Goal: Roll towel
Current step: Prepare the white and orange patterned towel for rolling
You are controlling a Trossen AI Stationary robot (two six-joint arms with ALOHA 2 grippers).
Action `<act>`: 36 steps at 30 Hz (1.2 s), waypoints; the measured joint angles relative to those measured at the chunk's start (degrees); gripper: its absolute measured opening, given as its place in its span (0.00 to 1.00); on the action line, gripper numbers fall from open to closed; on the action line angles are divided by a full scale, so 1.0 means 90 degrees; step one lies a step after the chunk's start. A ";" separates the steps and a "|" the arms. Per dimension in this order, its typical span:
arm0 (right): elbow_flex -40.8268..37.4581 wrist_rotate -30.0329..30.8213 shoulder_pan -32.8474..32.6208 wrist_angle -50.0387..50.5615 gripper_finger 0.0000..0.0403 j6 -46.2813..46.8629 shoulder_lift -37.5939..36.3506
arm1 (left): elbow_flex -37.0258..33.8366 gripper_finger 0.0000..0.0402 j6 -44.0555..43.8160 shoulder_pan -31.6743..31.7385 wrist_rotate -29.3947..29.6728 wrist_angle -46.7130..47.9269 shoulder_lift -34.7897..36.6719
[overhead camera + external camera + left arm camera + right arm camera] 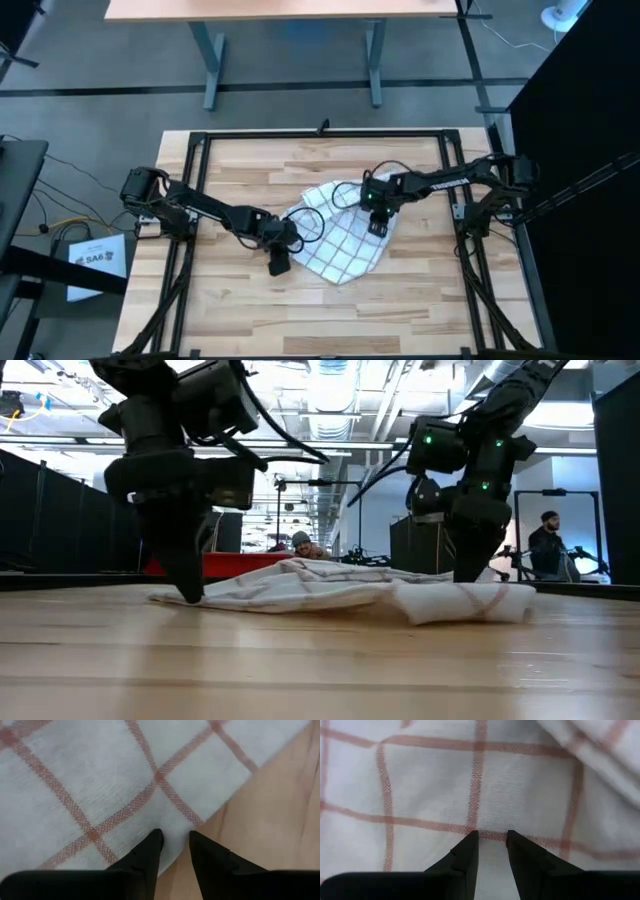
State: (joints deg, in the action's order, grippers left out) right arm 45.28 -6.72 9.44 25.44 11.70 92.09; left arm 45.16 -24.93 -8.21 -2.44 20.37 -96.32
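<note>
While the towel [335,235] lies loosely bunched at the middle of the surface [240,310], both claws are down on it. The left claw [175,845] stands at the cloth's edge, bare wood just beside its tips, its fingers [150,855] a narrow gap apart with a thin fold of fabric seemingly between them. The right claw [492,842] sits further in, cloth on every side of it, its fingers likewise slightly parted and pressing on the weave; whether it has actually pinched anything I cannot tell. To do this step well, I judge each claw should secure a firm hold on a single layer, then the two should move together, keeping the edge straight and taut so the roll starts even.
</note>
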 joint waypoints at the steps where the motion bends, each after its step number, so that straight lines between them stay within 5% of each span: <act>1: 0.0000 -0.0054 -0.0157 -0.0056 0.23 0.0243 0.0000 | -0.0012 0.24 0.0052 0.0041 0.0056 0.0110 0.0052; 9: 0.0159 -0.0220 -0.1559 -0.1036 0.23 0.1021 0.0000 | -0.0130 0.24 0.0075 0.0540 0.0943 0.1226 0.0878; 17: 0.0954 0.2049 -0.1168 -0.1366 0.23 -0.2041 0.0004 | -0.0097 0.24 -0.0304 0.0615 0.0783 -0.0564 0.1649; 28: 0.1105 0.1682 -0.0305 -0.0888 0.25 -0.3169 0.0415 | -0.0083 0.24 -0.0460 0.0487 0.0700 -0.1144 0.0960; 36: 0.1107 0.1572 -0.0303 -0.0997 0.40 -0.3188 0.0435 | -0.0073 0.24 -0.0479 0.0461 0.0695 -0.1380 0.0870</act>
State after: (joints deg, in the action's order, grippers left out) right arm 55.24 7.44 6.71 16.46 -16.99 96.01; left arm 44.51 -29.23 -4.05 3.81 7.96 -88.50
